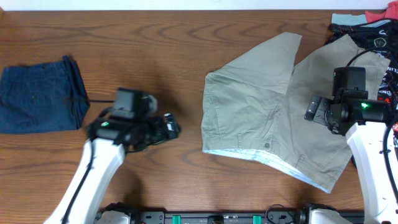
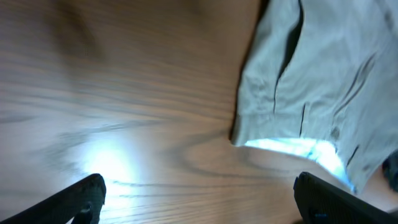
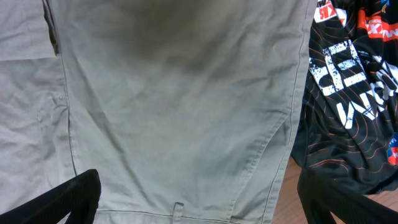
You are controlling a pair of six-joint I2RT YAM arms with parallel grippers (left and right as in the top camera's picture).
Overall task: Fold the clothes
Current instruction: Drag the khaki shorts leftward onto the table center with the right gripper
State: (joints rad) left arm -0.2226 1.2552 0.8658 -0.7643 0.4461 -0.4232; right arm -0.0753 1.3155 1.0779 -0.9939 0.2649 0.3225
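Both grippers are held wide and empty: the left gripper (image 1: 169, 126) over bare table (image 1: 155, 56) near the shorts' (image 1: 249, 106) left edge, the right gripper (image 1: 314, 110) above their right half. The shorts are spread flat, right of centre. The first fold is judged not yet begun; an edge must be grasped next, with the black jersey (image 3: 354, 93) left uncaught.

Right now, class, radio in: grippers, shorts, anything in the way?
Left gripper open, empty, over wood table. Right gripper open above khaki shorts. Shorts spread out, unfolded. Black printed jersey lies beside one leg.
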